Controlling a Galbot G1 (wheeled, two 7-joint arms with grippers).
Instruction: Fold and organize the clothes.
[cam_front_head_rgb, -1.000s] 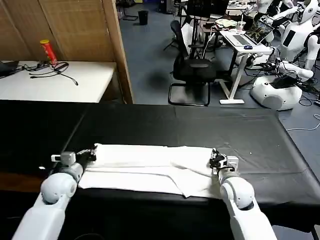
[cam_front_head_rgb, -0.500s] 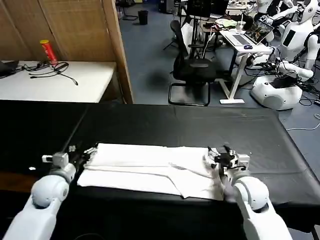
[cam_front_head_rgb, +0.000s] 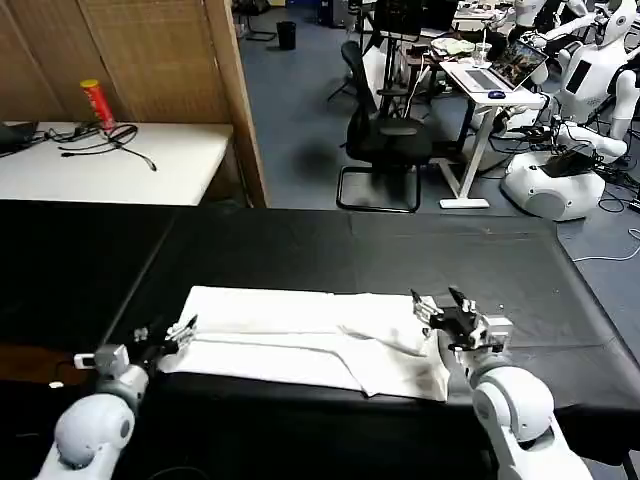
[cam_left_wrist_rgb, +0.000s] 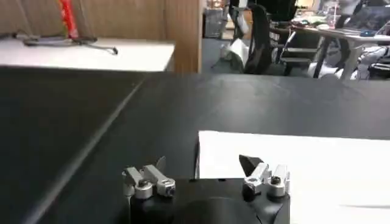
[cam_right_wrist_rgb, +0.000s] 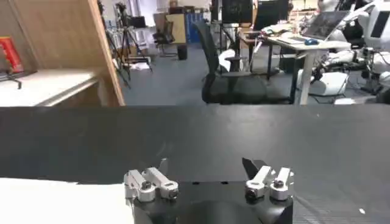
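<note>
Both grippers, left (cam_front_head_rgb: 168, 335) and right (cam_front_head_rgb: 441, 311), gape wide and empty; between them our folded T-shirt (cam_front_head_rgb: 300, 335) lies flat on the table (cam_front_head_rgb: 300, 245), apparently released to settle.

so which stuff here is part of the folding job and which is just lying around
Job: T-shirt, folded into a long band on the black table; left gripper and right gripper, both open at its ends.
Lying about: red can, cables, office chair.

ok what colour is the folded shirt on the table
Plain white T-shirt, clearest in the head view.
</note>
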